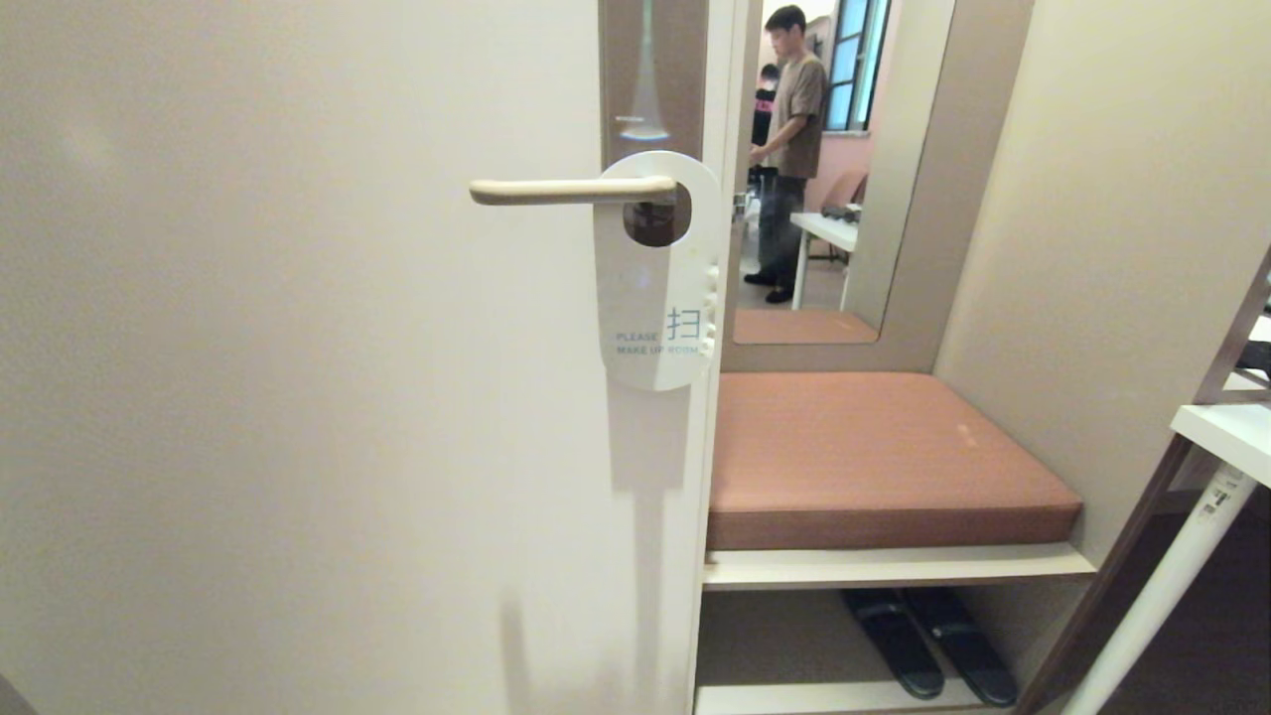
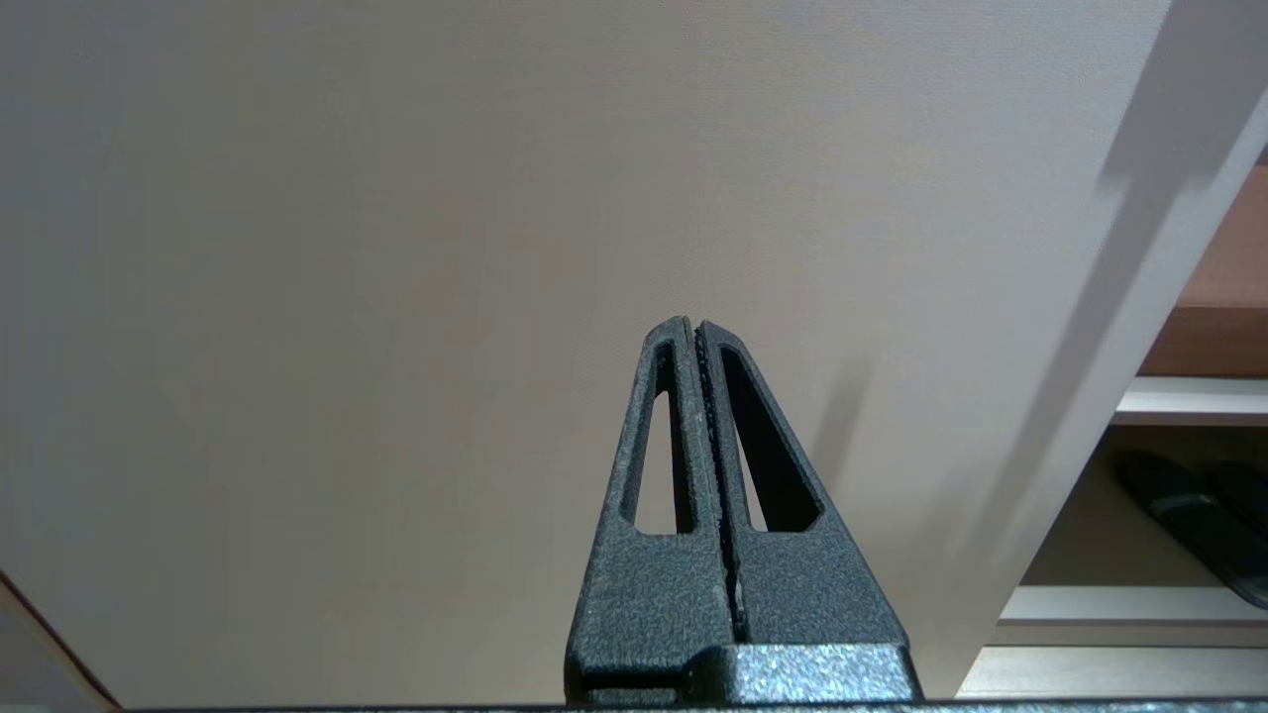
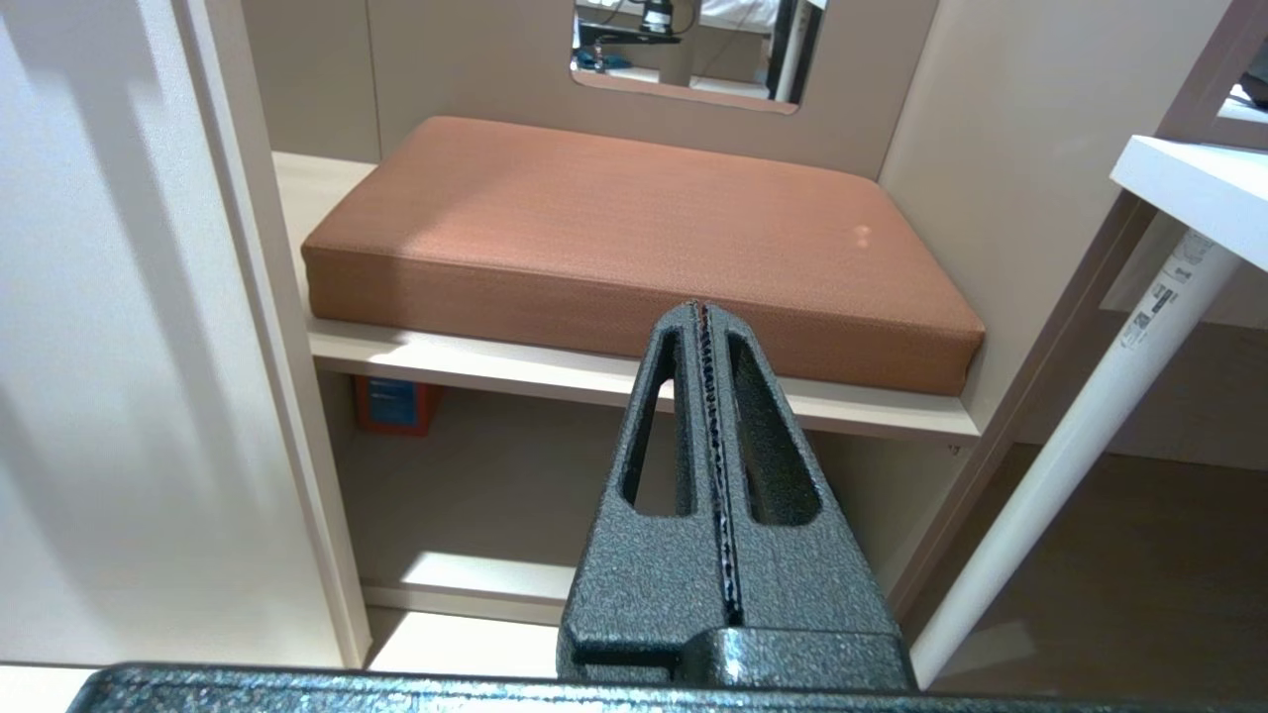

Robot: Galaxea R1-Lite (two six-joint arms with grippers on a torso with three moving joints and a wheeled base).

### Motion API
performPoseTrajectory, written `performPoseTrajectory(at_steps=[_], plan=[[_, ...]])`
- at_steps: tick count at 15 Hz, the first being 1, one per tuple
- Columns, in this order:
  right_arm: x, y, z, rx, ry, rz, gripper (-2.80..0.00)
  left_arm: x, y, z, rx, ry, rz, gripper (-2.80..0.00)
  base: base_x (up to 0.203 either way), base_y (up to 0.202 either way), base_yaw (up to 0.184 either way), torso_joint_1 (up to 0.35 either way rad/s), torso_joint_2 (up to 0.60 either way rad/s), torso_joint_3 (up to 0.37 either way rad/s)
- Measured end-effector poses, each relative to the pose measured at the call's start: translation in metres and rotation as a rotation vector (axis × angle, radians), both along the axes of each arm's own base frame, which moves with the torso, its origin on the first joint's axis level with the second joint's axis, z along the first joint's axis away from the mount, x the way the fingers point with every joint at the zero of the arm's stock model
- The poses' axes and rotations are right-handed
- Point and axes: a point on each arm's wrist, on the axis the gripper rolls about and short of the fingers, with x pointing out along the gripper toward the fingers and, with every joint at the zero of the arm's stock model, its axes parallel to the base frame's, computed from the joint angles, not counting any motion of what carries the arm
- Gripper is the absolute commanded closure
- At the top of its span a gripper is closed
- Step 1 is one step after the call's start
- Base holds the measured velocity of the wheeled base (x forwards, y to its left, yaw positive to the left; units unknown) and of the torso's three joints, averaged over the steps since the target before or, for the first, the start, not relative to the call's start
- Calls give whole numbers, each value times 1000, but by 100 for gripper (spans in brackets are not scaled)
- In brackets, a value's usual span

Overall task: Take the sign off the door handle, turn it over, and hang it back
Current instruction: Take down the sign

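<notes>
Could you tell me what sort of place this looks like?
Probably a hotel-room entryway: a white "PLEASE MAKE UP ROOM" card sign hangs on the cream lever door handle, beside a brown cushioned bench with dark slippers underneath.

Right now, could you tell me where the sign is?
In the head view, the sign hangs on the door handle at the door's right edge, white face showing, left of the brown cushion.

Head faces door (image 1: 298, 397) close; wrists low, sharing bench cushion (image 3: 644, 228).

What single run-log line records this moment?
sign: on door handle, white face out | left gripper: shut, empty | right gripper: shut, empty | step: not begun
</notes>
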Motion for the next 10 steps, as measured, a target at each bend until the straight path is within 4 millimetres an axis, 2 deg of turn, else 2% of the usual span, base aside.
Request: performPoseTrajectory(at_steps=[7,10], plan=[[0,0,1,-7,-8,-5,0,0,0,0,0,0,0,0,0,0,0,0,0,0],[-4,0,14,-12,-52,8,0,0,0,0,0,0,0,0,0,0,0,0,0,0]])
